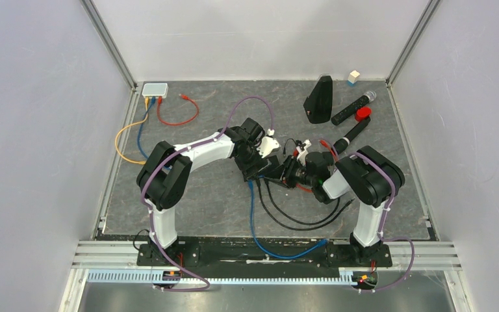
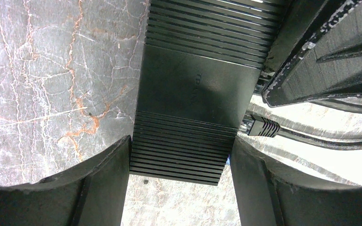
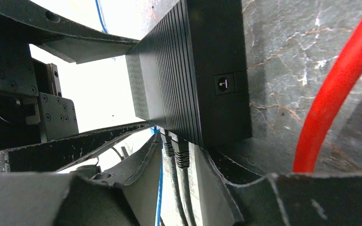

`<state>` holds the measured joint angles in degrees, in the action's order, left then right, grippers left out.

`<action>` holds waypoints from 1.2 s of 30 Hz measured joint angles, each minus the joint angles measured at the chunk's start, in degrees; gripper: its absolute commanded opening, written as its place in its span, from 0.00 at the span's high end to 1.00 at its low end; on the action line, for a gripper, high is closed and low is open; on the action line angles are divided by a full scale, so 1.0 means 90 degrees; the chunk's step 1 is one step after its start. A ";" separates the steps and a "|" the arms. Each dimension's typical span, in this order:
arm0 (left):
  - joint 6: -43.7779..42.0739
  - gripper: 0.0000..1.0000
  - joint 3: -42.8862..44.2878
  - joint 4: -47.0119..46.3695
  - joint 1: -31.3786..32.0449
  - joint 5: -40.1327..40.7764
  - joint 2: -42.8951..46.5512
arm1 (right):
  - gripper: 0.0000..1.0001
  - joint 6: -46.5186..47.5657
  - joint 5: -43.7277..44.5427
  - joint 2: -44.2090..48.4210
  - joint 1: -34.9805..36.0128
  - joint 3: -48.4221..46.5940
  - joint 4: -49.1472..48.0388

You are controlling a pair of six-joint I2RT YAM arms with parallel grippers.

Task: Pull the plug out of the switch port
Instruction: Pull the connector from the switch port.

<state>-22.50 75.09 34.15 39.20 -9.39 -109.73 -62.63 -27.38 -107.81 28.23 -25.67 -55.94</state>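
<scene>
1. Black switch (image 2: 193, 89) at bench (image 1: 214, 208) centre, clamped by left gripper (image 2: 181, 148) (both sides touching).
2. Plug (image 3: 182, 157) seated in switch's port, beside 2nd plug (image 3: 168, 145).
3. Right gripper (image 3: 179, 176) flanks both plugs; part open.

Faint embossed mark (image 2: 199, 87) on switch (image 2: 188, 56) top – too faint to read; no other text.

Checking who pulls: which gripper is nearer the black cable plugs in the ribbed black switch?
Right. The right gripper flanks the plugs; the left gripper grips the switch, plugs outside its grip.
</scene>
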 measured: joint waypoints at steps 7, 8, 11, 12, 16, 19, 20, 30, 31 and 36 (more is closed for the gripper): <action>0.0000 0.51 0.0000 0.0000 0.0000 0.0000 0.0000 | 0.69 -0.0257 -0.0029 -0.0151 -0.0012 -0.0056 -0.0114; 0.0000 0.51 0.0000 0.0000 0.0000 0.0000 0.0000 | 0.69 -0.0279 -0.0032 -0.0168 -0.0012 -0.0063 -0.0124; 0.0000 0.51 0.0000 0.0000 0.0000 -0.0002 0.0000 | 0.70 -0.0311 -0.0036 -0.0202 -0.0012 -0.0075 -0.0151; 0.0000 0.51 0.0000 0.0000 0.0000 -0.0002 0.0000 | 0.70 -0.0321 -0.0039 -0.0209 -0.0012 -0.0078 -0.0155; 0.0000 0.51 0.0000 -0.0002 0.0000 -0.0005 0.0000 | 0.70 -0.0355 -0.0044 -0.0226 -0.0012 -0.0087 -0.0158; 0.0000 0.51 0.0000 -0.0002 0.0000 -0.0007 0.0000 | 0.70 -0.0410 -0.0070 -0.0257 -0.0015 -0.0104 -0.0165; 0.0000 0.51 0.0000 -0.0002 0.0000 -0.0005 -0.0002 | 0.70 -0.0447 -0.0095 -0.0289 -0.0019 -0.0114 -0.0194; 0.0000 0.51 0.0002 0.0000 -0.0005 -0.0012 -0.0007 | 0.69 -0.0789 -0.0126 -0.0452 -0.0024 -0.0134 -0.0401; 0.0000 0.51 0.0002 0.0000 -0.0005 -0.0010 -0.0007 | 0.69 -0.0855 -0.0138 -0.0486 -0.0024 -0.0131 -0.0454; 0.0000 0.51 0.0002 0.0000 -0.0015 -0.0012 -0.0007 | 0.72 -0.1086 -0.0121 -0.0595 -0.0024 -0.0097 -0.0675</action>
<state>-22.50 75.11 34.15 39.07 -9.50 -109.80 -72.40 -28.47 -113.16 28.01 -26.55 -62.02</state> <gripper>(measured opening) 0.757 0.291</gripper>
